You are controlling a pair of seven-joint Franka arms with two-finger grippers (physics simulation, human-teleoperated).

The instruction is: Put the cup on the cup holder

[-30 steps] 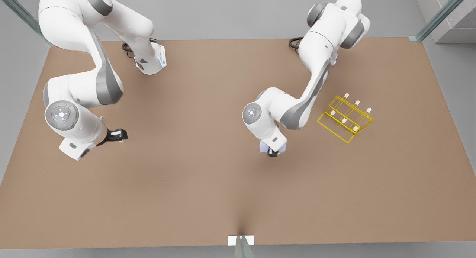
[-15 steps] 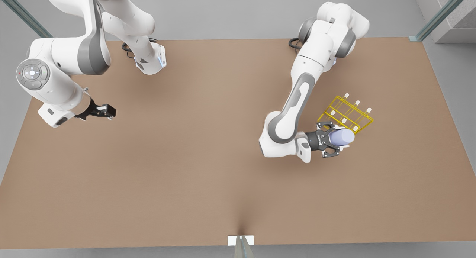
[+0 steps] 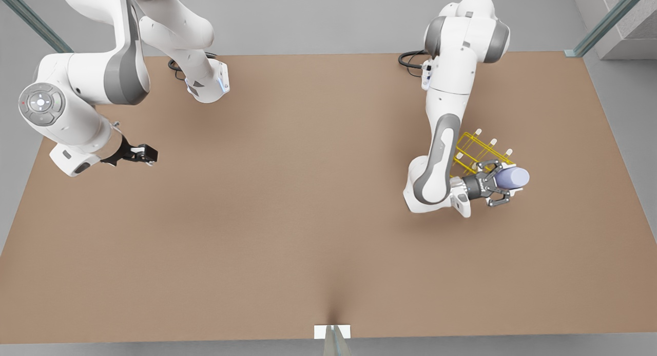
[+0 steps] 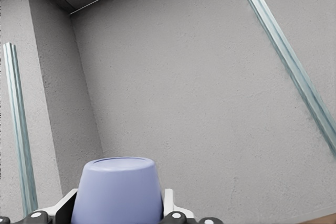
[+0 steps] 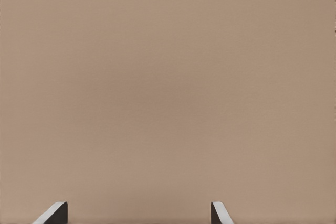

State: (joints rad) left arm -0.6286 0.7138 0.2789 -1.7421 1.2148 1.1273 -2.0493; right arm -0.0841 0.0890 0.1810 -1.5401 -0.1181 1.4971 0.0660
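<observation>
Lying on its side in the lower right of the front view, the cup point(image 3: 511, 178) was held by the left tool point(image 3: 499, 188), whose fingers were closed on the cup's body near the rim end, the closed base pointing toward the frame's right. In the left wrist view the cup point(image 4: 116, 190) was seen between the fingers point(image 4: 169, 205), base away from the camera and aimed at a grey wall. The cup holder point(image 3: 475, 153) stood on the bench point(image 3: 287, 217) just beside and partly under that tool, its white-tipped pegs upright.

The cup was judged light, stiff and smooth, so a slip along its taper was thought possible; a hold across the wider part, as shown, was considered the safer one, with the mouth still to be turned down over a peg.

The right tool point(image 3: 146, 153) was kept waiting at the left of the front view, its fingers point(image 5: 55, 213) spread apart with nothing between them above bare bench.
</observation>
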